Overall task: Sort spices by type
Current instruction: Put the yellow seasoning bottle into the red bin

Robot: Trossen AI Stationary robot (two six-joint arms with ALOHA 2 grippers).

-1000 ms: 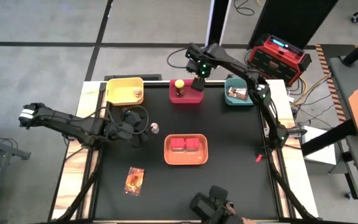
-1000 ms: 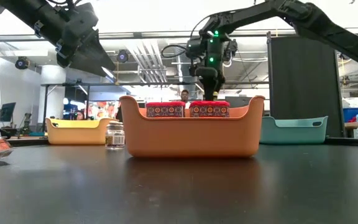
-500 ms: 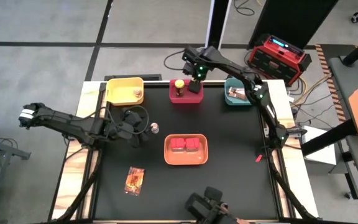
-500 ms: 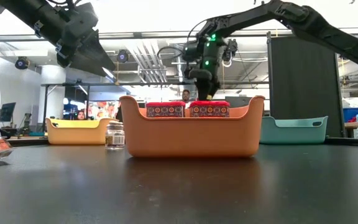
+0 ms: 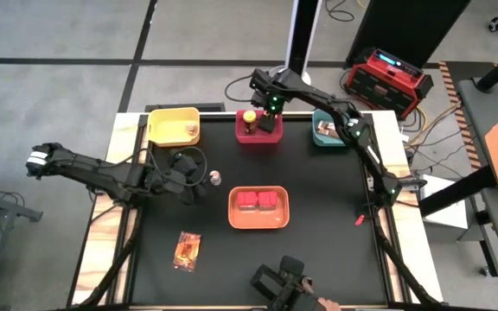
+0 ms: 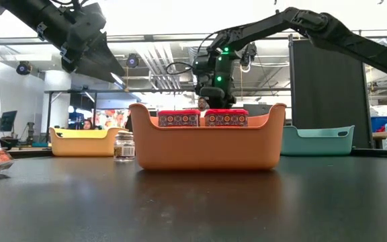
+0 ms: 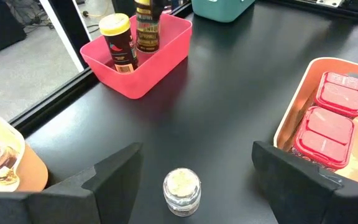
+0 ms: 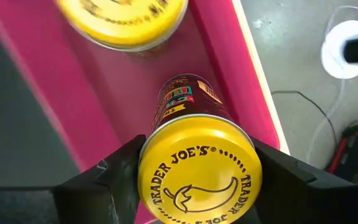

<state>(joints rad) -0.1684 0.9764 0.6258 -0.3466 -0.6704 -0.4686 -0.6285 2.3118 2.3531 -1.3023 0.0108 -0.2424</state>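
My right gripper [image 5: 270,116] is shut on a yellow-lidded dark jar [image 8: 194,171] inside the red tray [image 5: 258,141] at the table's far edge. It stands beside the second such jar [image 5: 249,119], which is upright in that tray. My left gripper [image 7: 197,171] is open and hovers left of centre, its fingers flanking a grey-topped clear shaker [image 7: 182,190] on the table without touching it. Two red tubs [image 5: 258,201] lie in the orange tray [image 5: 258,225]. Another shaker [image 5: 192,131] is in the yellow tray [image 5: 167,121]. One packet [image 5: 328,130] is in the teal tray, and another [image 5: 187,250] lies on the table. My right gripper pinches the jar at its yellow lid [image 8: 166,149], one finger [image 8: 114,183] on each side, coming from above and pointing down. The jar hangs upright with its lower end [image 7: 146,46] inside the red tray; whether it touches the tray floor I cannot tell.
The trays stand in a row along the far edge, with the orange one mid-table. Bare black table lies on the near and right sides. A dark device [image 5: 279,289] sits at the near edge.
My right gripper, still carrying the jar, has moved toward the table's left along the far edge. It now stands over the red tray, next to the other jar.
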